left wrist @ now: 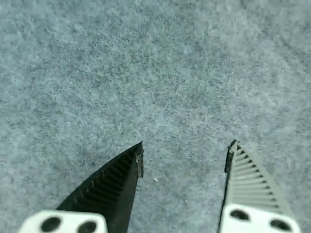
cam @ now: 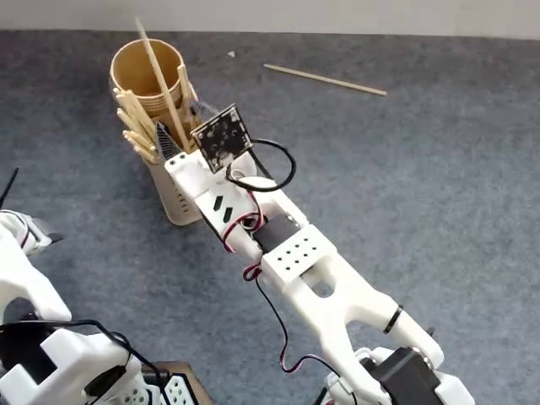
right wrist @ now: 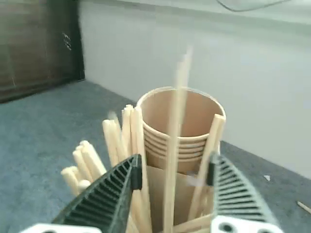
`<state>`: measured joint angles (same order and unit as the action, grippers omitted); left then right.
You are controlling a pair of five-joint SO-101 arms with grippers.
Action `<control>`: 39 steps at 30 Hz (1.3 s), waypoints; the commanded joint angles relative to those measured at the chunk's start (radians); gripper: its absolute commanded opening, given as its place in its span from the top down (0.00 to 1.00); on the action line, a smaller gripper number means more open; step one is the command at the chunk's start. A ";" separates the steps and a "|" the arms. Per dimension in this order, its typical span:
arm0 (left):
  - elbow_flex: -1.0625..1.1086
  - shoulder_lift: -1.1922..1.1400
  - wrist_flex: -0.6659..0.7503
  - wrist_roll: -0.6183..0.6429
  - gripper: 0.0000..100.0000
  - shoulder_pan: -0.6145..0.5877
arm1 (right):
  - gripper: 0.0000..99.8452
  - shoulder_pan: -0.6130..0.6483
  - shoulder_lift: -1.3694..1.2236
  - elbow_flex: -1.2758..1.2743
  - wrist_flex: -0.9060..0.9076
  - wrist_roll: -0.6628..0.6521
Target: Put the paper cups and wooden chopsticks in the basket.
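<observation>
Grey carpet (cam: 422,211). We see the right gripper (cam: 181,122) at the basket (cam: 177,202), jaws spread around a standing chopstick (cam: 160,76) beside the paper cups (cam: 148,72). A loose chopstick (cam: 325,79) lies well apart from the basket. The left gripper (left wrist: 186,155) is spread wide.

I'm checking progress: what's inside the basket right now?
Stacked paper cups stand in the basket, with wooden chopsticks packed beside them. The basket's floor and the lower cups are covered by its wall and contents.
</observation>
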<state>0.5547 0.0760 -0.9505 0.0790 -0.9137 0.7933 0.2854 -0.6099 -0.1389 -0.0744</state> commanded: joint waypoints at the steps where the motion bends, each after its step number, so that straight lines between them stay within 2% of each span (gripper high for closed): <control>1: -0.005 0.013 0.009 -0.002 0.72 -0.005 | 0.73 -0.004 0.025 0.041 0.056 -0.069; 6: -0.002 0.013 0.011 -0.002 0.72 -0.002 | 0.73 -0.119 0.125 0.289 0.429 -0.072; 10: -0.002 0.013 0.011 -0.002 0.72 -0.004 | 0.73 -0.291 0.139 0.591 0.854 -0.074; 13: -0.001 0.013 0.011 -0.002 0.72 -0.001 | 0.73 -0.409 0.062 0.751 1.033 -0.084; 16: 0.004 0.012 0.006 -0.002 0.72 0.015 | 0.73 -0.479 -0.094 0.753 1.043 -0.324; 17: 0.013 0.012 0.011 -0.002 0.72 0.015 | 0.73 -0.496 -0.156 0.754 1.041 -0.342; 20: 0.027 0.012 0.041 -0.002 0.72 0.010 | 0.73 -0.526 -0.285 0.765 1.046 -0.292; 23: 0.027 0.012 0.049 -0.002 0.72 0.012 | 0.73 -0.530 -0.314 0.803 0.937 -0.302; 25: 0.027 0.012 0.048 -0.002 0.72 0.013 | 0.73 -0.533 -0.358 0.819 0.845 -0.350; 29: 0.027 0.012 0.052 -0.002 0.72 0.008 | 0.73 -0.550 -0.484 0.825 0.829 -0.471; 34: 0.027 0.012 0.052 -0.002 0.72 0.016 | 0.73 -0.582 -0.509 0.837 0.820 -0.473; 39: 0.027 0.012 0.052 -0.002 0.72 0.022 | 0.73 -0.627 -0.383 0.837 0.960 -0.299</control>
<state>0.5854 0.0760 -0.9091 0.0790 -0.9091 0.2010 -0.2271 0.1803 0.7664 -0.4534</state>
